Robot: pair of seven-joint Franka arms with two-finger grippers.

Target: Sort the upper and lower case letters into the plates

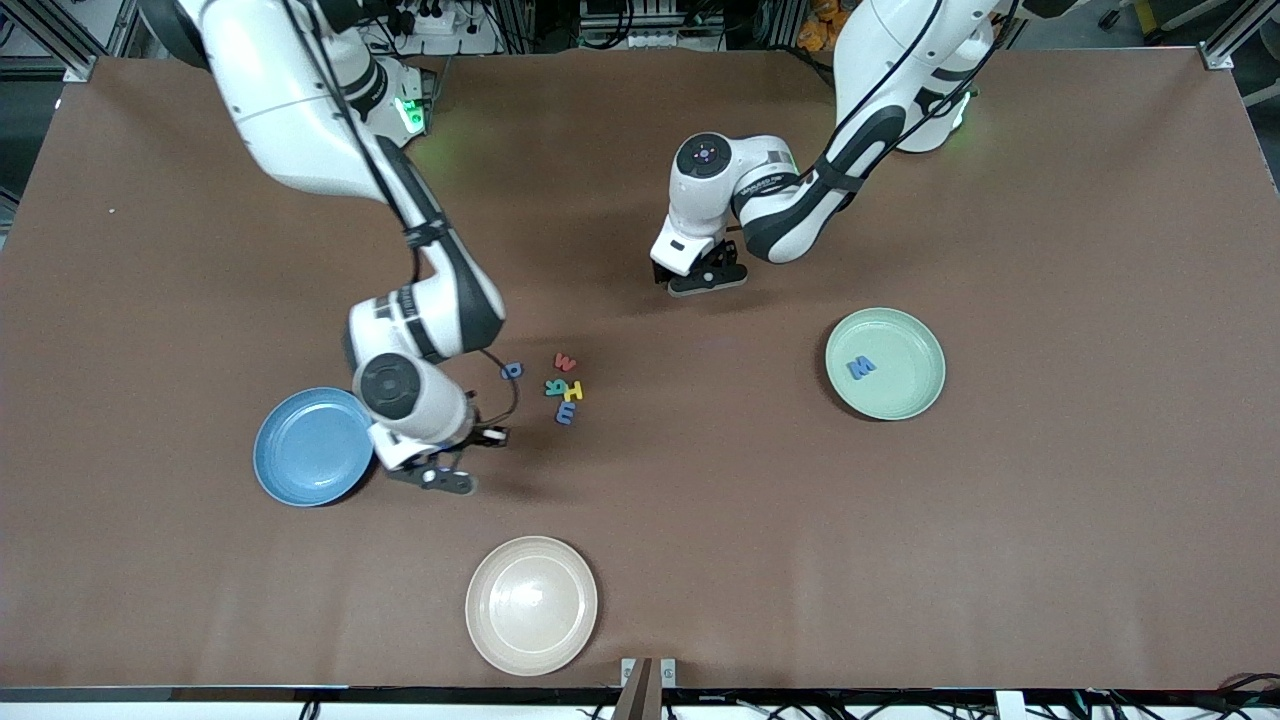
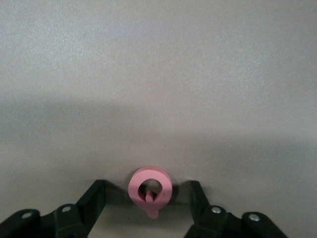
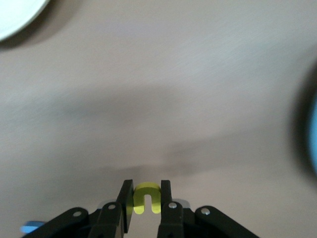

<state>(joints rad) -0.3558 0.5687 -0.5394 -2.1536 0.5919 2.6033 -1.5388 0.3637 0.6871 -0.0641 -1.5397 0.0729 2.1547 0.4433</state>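
My right gripper (image 1: 468, 458) (image 3: 147, 192) is low over the table beside the sky blue plate (image 1: 313, 445) and is shut on a small yellow letter (image 3: 147, 197). Toward the bases, my left gripper (image 1: 705, 280) (image 2: 146, 186) is down at the table, open, with a pink ring-shaped letter (image 2: 150, 187) lying between its fingers (image 2: 94, 198), untouched. A blue letter (image 1: 861, 368) lies in the mint green plate (image 1: 915, 340). Loose letters lie mid-table: blue (image 1: 512, 371), red (image 1: 565, 361), teal (image 1: 553, 387), yellow (image 1: 574, 390), blue (image 1: 566, 412).
A cream plate (image 1: 531, 604) stands near the table's front edge, nearer the camera than the letter cluster. Brown table surface stretches wide toward both ends.
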